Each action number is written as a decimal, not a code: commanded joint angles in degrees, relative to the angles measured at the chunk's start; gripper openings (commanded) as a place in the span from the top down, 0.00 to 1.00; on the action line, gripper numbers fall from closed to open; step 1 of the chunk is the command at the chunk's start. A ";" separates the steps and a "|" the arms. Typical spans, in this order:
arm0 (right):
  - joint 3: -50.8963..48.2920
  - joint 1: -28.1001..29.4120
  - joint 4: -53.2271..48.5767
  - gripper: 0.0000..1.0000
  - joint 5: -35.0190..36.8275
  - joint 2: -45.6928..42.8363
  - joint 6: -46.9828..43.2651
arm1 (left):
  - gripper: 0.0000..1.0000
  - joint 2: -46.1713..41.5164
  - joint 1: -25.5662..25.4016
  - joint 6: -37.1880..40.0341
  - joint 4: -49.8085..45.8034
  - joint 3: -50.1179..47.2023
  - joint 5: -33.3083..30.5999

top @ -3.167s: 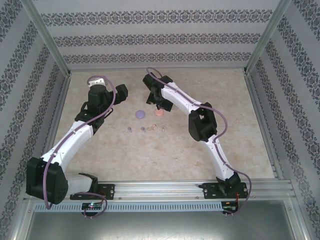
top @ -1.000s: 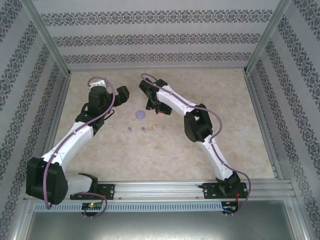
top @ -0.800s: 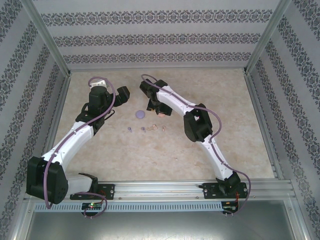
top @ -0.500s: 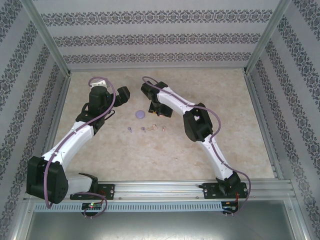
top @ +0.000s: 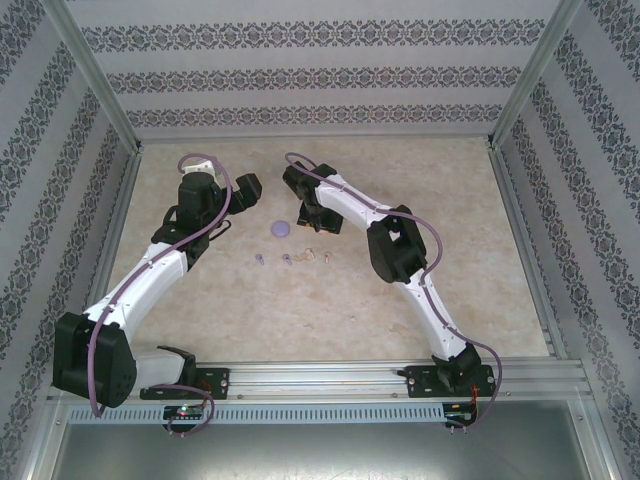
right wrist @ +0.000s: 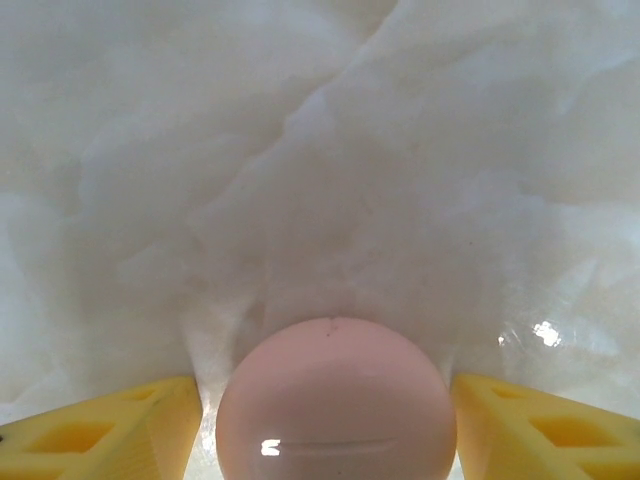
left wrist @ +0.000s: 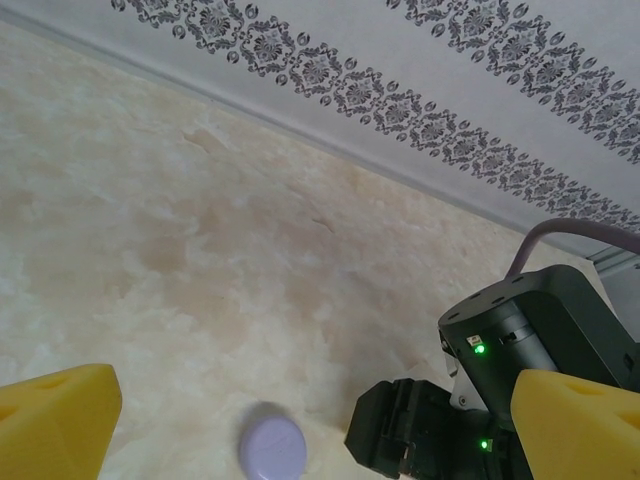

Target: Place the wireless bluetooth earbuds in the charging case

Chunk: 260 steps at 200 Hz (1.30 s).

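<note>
Right end effector (right wrist: 330, 425) is low over the bench (right wrist: 300, 150), fingers close on either side of the pink case (right wrist: 335, 390). Gripping or not, cannot tell. Left end effector (left wrist: 320, 425) hovers spread wide near the purple case (left wrist: 272, 448). Earbuds (top: 290, 258) lie loose on the bench, just in front of the cases.

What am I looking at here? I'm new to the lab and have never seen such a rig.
Two robot arms, a left arm and a right arm, are bolted at the near edge of a table. The wide picture comes from a camera above and behind them. The other two come from a camera on each wrist, whose yellow fingers show at the bottom. On the table lie a purple case, a pink case and a row of tiny earbuds. The left gripper is open, holding nothing. The right gripper is low over the pink case, a finger on each side; whether it grips, I cannot tell.
</note>
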 commanded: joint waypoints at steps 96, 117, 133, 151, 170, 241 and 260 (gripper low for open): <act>-7.54 -1.58 7.35 0.50 -3.46 -3.51 -2.35 | 0.00 0.59 0.53 -2.41 2.28 -0.22 5.45; -9.74 -1.74 8.70 0.51 -3.48 -6.21 -1.83 | 0.00 1.29 0.47 -4.50 2.54 -0.65 7.12; -12.12 -1.85 10.32 0.52 -3.99 -9.08 -1.16 | 0.00 1.66 0.39 -4.60 5.36 -2.29 9.75; -15.37 -2.30 12.68 0.52 -4.67 -12.92 -0.31 | 0.01 2.57 0.32 -4.21 11.51 -4.82 14.13; -19.10 -3.28 15.17 0.53 -5.89 -17.28 1.01 | 0.02 3.95 -0.13 -4.09 18.66 -7.14 19.12; -26.43 -6.96 23.07 0.52 -13.81 -28.22 9.41 | 0.02 13.38 -2.60 -9.98 48.31 -12.86 32.64; -28.83 -7.27 25.69 0.52 -15.32 -30.43 13.19 | 0.03 17.61 -2.96 -13.80 55.08 -12.77 34.88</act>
